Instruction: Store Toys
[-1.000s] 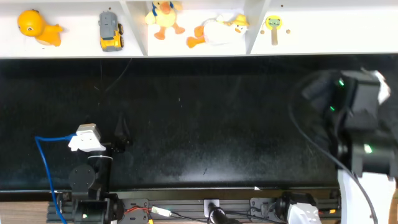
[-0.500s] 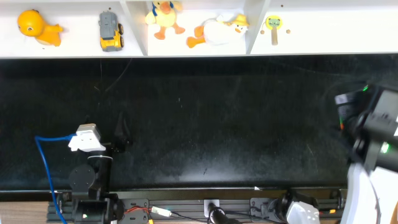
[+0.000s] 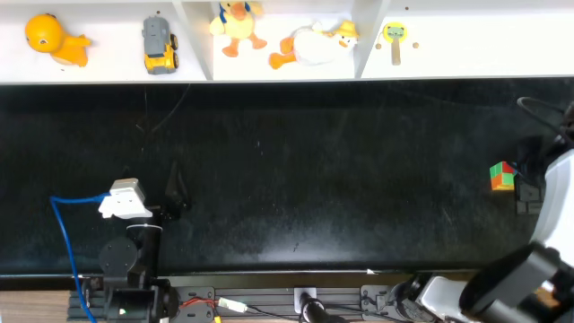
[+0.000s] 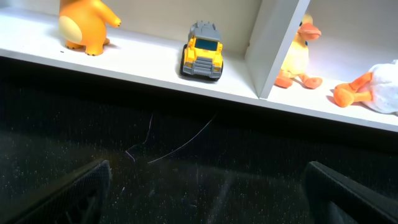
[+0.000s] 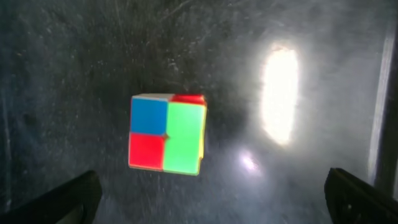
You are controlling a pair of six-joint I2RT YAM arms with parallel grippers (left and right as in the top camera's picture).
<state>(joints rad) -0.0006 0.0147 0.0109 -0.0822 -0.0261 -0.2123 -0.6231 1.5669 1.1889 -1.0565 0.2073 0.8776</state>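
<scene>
Black worktop (image 3: 296, 170) fills the top view, with a white shelf (image 3: 269, 74) running along its 12 o'clock edge, split by upright dividers into compartments.

The compartment toward 11 o'clock holds an orange dinosaur-like toy (image 3: 54, 38) and, beside it but apart, a yellow truck (image 3: 160, 47) with a grey top. The middle compartment holds a yellow plush duck (image 3: 237, 25) sitting upright and a white plush duck (image 3: 314, 43) lying on its side next to it. The compartment toward 1 o'clock holds a small green toy (image 3: 395, 38) on a stick.

A colour cube (image 3: 501, 176) sits on the worktop at 3 o'clock, well apart from the shelf, showing blue, green and red squares. The right arm (image 3: 549, 193) stands just beside it at the worktop's edge. The right gripper (image 5: 212, 180) hangs above the cube with its fingers (image 5: 68, 196) spread wide, touching nothing and holding nothing. A bright patch of glare lies on the worktop near the cube.

The left arm (image 3: 134, 242) sits at 8 o'clock with a blue cable (image 3: 67, 224) looped beside it. The left gripper (image 4: 206, 171) faces the shelf, fingers (image 4: 87, 186) wide apart and empty, well apart from every toy.
</scene>
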